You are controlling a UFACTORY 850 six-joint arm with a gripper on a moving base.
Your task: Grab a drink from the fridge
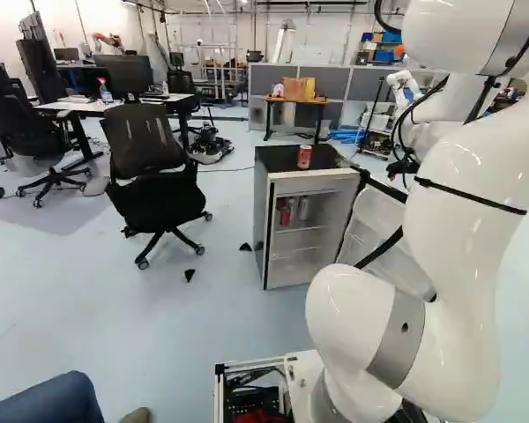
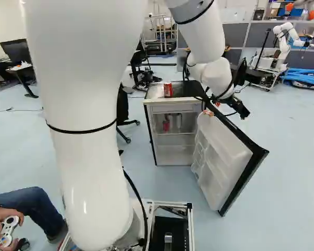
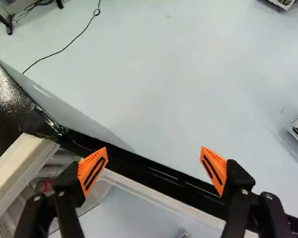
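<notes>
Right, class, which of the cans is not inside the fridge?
The red can standing on top of the fridge; the other cans in view are inside it.

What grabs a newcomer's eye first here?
The big white arm, filling the right side of the left base view. Next, the small fridge ahead, its door wide open, a red can on top and more cans inside. Then the open gripper with bright orange pads, close to the door's top edge.
</notes>
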